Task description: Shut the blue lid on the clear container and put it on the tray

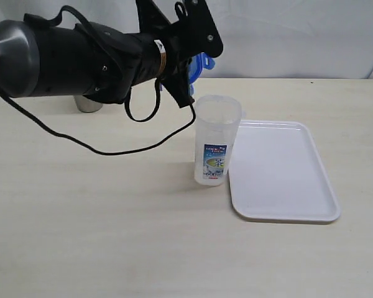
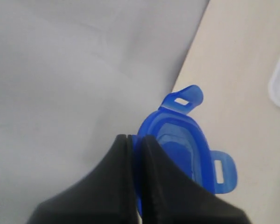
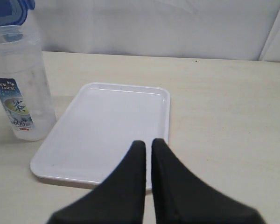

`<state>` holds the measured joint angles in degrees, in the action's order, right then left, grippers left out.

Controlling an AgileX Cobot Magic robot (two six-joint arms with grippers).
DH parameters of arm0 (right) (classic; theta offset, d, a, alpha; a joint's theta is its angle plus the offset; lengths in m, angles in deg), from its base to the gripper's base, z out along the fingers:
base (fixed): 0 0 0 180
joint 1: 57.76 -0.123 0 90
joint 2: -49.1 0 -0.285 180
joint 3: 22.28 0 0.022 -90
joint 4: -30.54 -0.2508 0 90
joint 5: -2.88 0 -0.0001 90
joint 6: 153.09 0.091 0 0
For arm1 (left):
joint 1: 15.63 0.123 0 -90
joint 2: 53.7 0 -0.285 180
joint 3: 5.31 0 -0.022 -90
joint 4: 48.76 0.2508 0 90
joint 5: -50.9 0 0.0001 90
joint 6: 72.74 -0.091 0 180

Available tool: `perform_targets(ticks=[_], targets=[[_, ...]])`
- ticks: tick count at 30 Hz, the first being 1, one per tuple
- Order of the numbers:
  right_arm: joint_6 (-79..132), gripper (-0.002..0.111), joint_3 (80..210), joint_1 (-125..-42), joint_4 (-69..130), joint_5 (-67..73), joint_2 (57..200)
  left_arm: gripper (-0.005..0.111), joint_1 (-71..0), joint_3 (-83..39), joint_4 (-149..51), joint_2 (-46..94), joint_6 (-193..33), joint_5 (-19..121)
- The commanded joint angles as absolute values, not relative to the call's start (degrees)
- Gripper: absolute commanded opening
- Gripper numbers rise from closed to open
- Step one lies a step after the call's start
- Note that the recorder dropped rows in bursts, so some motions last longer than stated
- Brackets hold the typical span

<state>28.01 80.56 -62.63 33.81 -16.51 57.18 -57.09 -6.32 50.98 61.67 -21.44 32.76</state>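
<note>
Here we are looking at the left gripper [image 2: 134, 140], which is pinching its two black fingers tight onto the rim of the blue lid [image 2: 177, 135], so only a sliver of a gap is showing between them, and the lid is hanging on edge with two of its snap flaps sticking out free. From the exterior view the left arm is reaching in across the table [image 1: 81, 236] from the left, its black cable [image 1: 112, 149] drooping onto the tabletop, and it is carrying the lid up in the air, above and just to the left of the open mouth of the clear container [image 1: 214, 143], apart from its rim. The container is standing upright on the table with its printed label facing the camera, just beside the left edge of the tray [image 1: 280, 186] and not on it. The tray is lying flat and white with nothing resting inside it. The right gripper [image 3: 145, 144] is held well above the table, fingers pressed together and gripping nothing. Far back on the left, a grey steel cup [image 1: 87, 104] is peeking out from under the arm
</note>
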Motion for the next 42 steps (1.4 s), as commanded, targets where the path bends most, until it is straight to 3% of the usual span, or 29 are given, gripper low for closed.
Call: perform_targets(ticks=[1,13,42], targets=[[28.19,0.005,80.5,-62.44,34.4,-16.47,56.89,0.0,-57.57,-3.31,51.19,60.86,-20.02,33.72],[28.19,0.005,80.5,-62.44,34.4,-16.47,56.89,0.0,-66.99,-4.58,51.19,59.96,-32.83,27.59],[28.19,0.005,80.5,-62.44,34.4,-16.47,56.89,0.0,-70.35,-7.79,51.19,59.75,-35.94,28.55]])
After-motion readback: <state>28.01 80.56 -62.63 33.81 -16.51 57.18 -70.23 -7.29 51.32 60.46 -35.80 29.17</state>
